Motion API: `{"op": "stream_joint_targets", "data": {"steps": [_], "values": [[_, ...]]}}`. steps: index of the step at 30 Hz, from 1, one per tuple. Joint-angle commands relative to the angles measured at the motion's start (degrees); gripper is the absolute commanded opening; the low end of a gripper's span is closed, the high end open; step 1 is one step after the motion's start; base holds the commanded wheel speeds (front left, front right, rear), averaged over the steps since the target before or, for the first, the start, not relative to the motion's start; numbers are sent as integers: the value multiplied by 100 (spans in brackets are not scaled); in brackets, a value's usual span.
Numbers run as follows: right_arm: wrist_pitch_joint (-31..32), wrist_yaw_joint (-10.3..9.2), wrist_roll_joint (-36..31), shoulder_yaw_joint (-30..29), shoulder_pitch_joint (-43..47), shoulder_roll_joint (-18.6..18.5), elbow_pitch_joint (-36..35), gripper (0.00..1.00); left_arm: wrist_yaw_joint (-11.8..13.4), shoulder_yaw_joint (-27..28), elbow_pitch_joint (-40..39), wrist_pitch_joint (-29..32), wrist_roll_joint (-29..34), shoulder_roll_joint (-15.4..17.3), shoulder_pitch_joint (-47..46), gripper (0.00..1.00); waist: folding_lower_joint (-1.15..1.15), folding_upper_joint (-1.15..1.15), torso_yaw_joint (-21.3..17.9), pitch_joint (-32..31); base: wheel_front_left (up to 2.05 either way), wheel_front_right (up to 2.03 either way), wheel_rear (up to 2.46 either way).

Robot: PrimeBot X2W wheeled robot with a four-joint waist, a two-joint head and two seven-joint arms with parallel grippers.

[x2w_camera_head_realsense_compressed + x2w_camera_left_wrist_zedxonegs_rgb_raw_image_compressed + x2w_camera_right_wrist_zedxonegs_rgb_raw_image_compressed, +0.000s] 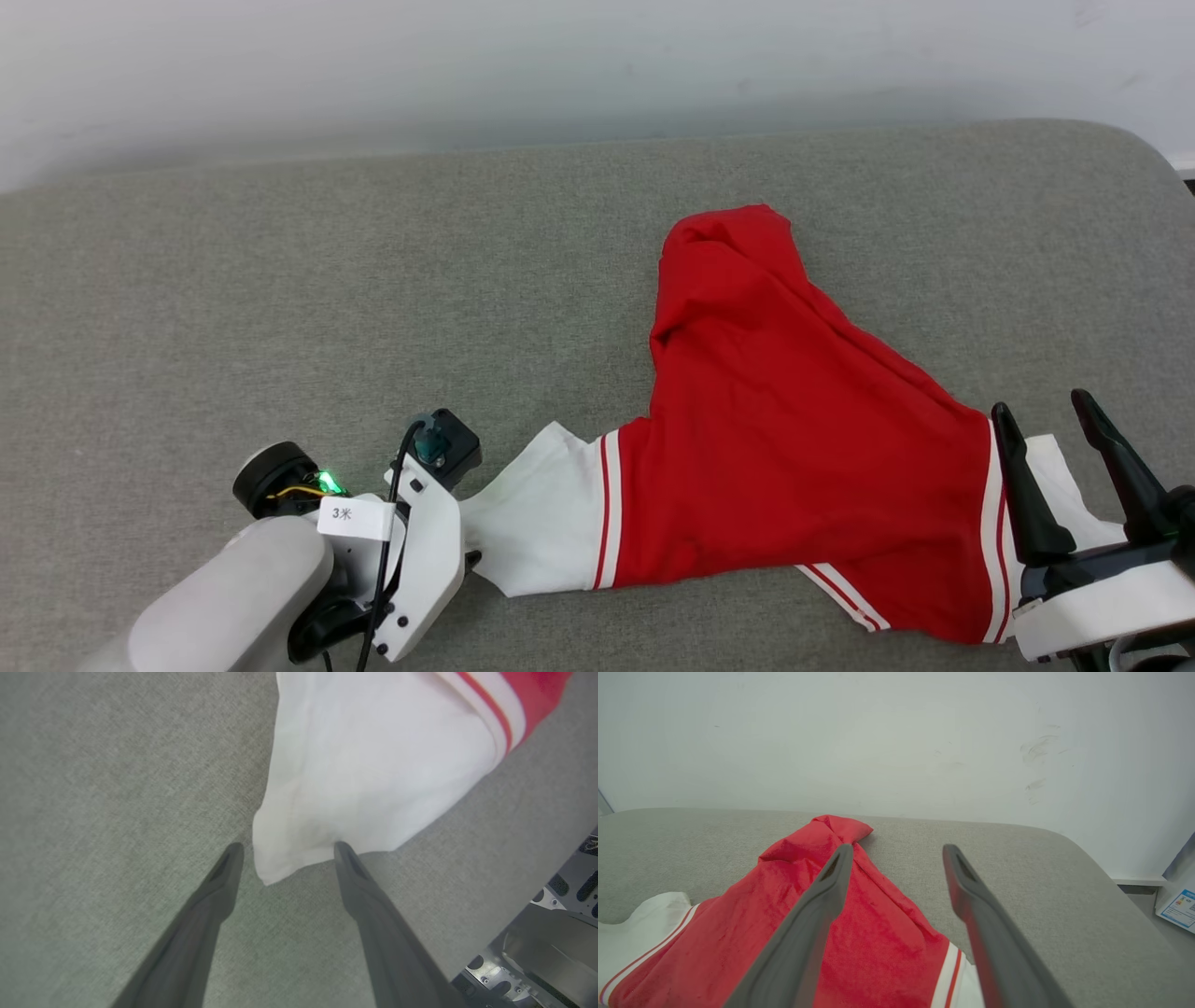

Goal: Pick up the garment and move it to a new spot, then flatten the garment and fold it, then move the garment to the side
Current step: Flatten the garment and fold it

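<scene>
Grey fabric tabletop (pixel 280 280), white wall behind. Garment (pixel 775 448) rumpled on tabletop's right half. Left claw (pixel 288 847) open astride one white sleeve tip, right claw (pixel 1042 403) open over the other. Likely flattening step; next: pinch both sleeves, pull taut.

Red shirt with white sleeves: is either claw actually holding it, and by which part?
Neither holds the red jersey T-shirt. The left gripper is open, fingers either side of one white sleeve's corner; the right gripper is open by the other sleeve.
</scene>
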Motion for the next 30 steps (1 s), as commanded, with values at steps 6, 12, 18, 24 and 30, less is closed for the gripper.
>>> {"op": "stream_joint_targets", "data": {"steps": [6, 12, 18, 24, 30], "values": [[-98, -6, 7, 50, -221, -13, 111, 100, -1, -336, 645, -265, -146, -54, -214, 100, 0, 0, -171, 268, 0, 0, 0], [-151, -6, 24, 100, -307, -50, 214, 100, -1, -908, 1076, -159, -360, -122, -205, 100, 0, 0, -215, 388, 0, 0, 0], [-156, -6, 51, 101, -294, -105, 323, 100, -2, -1142, 1211, -559, -540, -117, -400, 0, 0, 0, -144, 347, 0, 0, 0], [-84, -6, 86, 63, -164, -268, 461, 100, 62, -616, 1295, -1369, -692, 124, -705, 0, 0, 0, 32, 128, 0, 0, 0], [72, -6, 149, -17, -31, -489, 513, 100, 344, -158, 1212, -1778, -971, 516, -487, 0, 0, 0, 182, -73, 0, 0, 0]]}}
